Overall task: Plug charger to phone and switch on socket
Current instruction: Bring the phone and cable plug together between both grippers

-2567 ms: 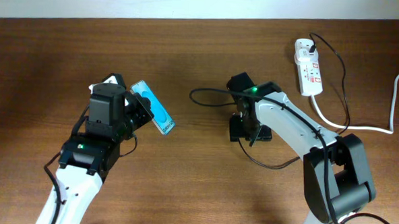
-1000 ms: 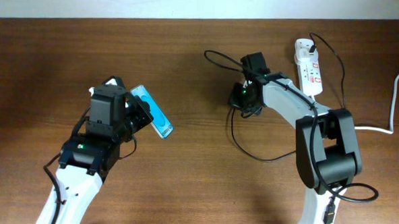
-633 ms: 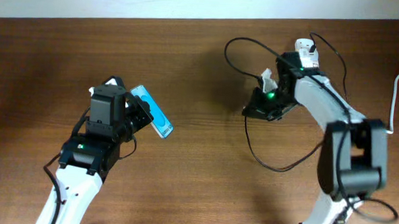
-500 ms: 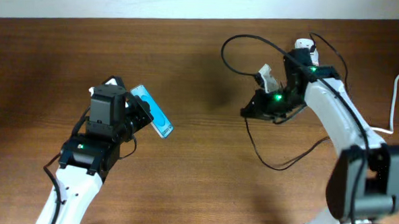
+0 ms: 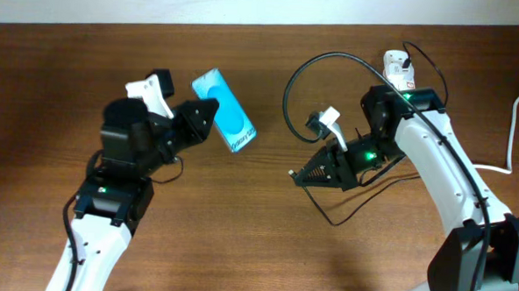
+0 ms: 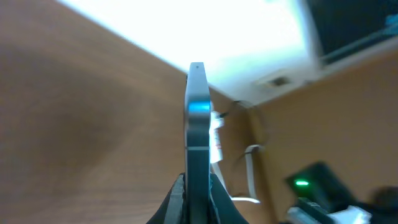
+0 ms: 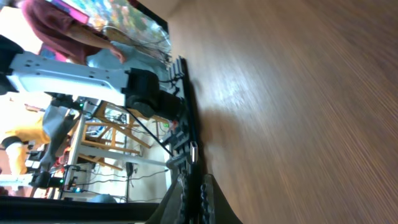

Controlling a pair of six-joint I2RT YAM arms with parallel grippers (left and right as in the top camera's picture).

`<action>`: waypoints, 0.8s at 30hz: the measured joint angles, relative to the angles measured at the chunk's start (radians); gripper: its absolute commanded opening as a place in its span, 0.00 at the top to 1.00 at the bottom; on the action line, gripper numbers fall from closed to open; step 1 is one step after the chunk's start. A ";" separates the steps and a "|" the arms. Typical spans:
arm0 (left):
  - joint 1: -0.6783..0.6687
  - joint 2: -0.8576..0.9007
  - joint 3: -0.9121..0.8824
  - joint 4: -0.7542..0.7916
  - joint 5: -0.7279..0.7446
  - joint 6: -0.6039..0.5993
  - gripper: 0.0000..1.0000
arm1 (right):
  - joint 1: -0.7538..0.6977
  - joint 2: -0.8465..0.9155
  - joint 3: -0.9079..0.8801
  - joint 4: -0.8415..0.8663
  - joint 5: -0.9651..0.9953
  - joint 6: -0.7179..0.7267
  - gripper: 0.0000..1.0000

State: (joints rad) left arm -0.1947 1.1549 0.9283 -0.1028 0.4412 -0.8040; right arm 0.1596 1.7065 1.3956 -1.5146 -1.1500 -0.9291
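Brown wooden table (image 5: 52, 75), with the white socket (image 5: 395, 62) at its far right, partly behind the right arm. The left gripper (image 5: 201, 124) clamps the cyan phone (image 5: 226, 113); its white writing is too small to read. The right gripper (image 5: 295, 175) pinches the black charger (image 5: 290, 81) near its tip, apart from the phone.

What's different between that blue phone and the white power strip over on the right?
The phone is bright cyan-blue; the socket is white with red markings. The phone is held up, tilted, in the left gripper; the socket lies flat on the table. The black charger cable runs into the socket's far end; nothing is plugged into the phone. Both are slim rectangles.
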 measured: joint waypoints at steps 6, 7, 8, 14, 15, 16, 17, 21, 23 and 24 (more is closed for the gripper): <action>0.120 -0.001 0.000 0.108 0.286 0.000 1.00 | 0.052 0.000 0.000 0.000 -0.241 0.015 0.96; 0.127 -0.001 0.000 0.116 0.309 -0.002 1.00 | 0.058 0.001 0.000 0.000 -0.277 0.043 0.96; 0.132 -0.001 0.000 0.142 0.330 -0.008 1.00 | 0.062 0.002 0.000 0.000 -0.305 0.076 0.96; 0.135 -0.001 -0.001 0.315 0.394 -0.102 1.00 | 0.088 0.028 -0.001 0.009 -0.363 0.223 0.96; 0.135 -0.001 -0.001 0.321 0.397 -0.114 1.00 | 0.104 0.028 -0.001 0.029 -0.365 0.227 0.96; 0.135 -0.001 -0.001 0.324 0.398 -0.132 1.00 | 0.129 0.028 -0.001 0.052 -0.367 0.231 0.96; 0.135 -0.001 -0.001 0.325 0.398 -0.140 1.00 | 0.150 0.028 -0.001 0.072 -0.368 0.237 0.96; 0.135 -0.001 -0.001 0.326 0.413 -0.171 1.00 | 0.183 0.028 -0.002 0.159 -0.371 0.245 0.96; 0.135 -0.001 -0.001 0.334 0.443 -0.188 1.00 | 0.183 0.028 -0.002 0.166 -0.371 0.245 0.96; 0.135 -0.001 -0.001 0.344 0.474 -0.191 1.00 | 0.183 0.028 -0.002 0.166 -0.372 0.246 0.96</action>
State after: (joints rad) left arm -0.0593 1.1542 0.9276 0.2413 0.9154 -0.9951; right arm 0.3431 1.7348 1.3937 -1.3483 -1.5215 -0.6834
